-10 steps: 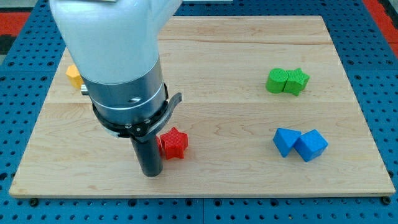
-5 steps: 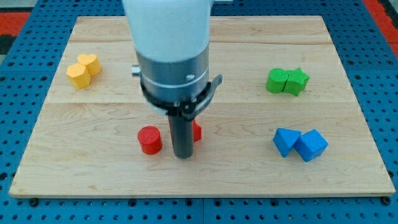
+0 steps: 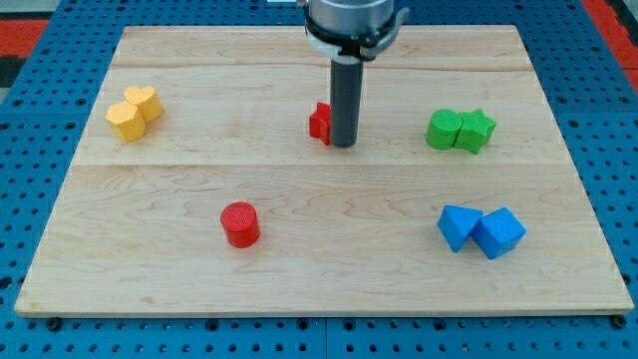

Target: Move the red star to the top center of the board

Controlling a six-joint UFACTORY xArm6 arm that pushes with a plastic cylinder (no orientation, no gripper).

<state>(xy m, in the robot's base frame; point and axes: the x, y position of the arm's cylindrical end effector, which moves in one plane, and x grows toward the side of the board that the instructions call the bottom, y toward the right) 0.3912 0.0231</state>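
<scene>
The red star (image 3: 320, 122) lies near the board's upper middle, mostly hidden behind my rod; only its left part shows. My tip (image 3: 343, 145) rests on the board at the star's lower right, touching or nearly touching it. A red cylinder (image 3: 239, 223) stands apart at the lower left of centre.
Two yellow blocks (image 3: 134, 112) sit together at the view's upper left. A green cylinder-like block (image 3: 444, 130) and a green star (image 3: 477, 130) touch at the right. Two blue blocks (image 3: 481, 229) touch at the lower right. The wooden board (image 3: 558, 279) lies on a blue pegboard.
My rod has moved up the board and to the right, and the red star has moved with it from the lower middle to the upper middle. The red cylinder has come into sight.
</scene>
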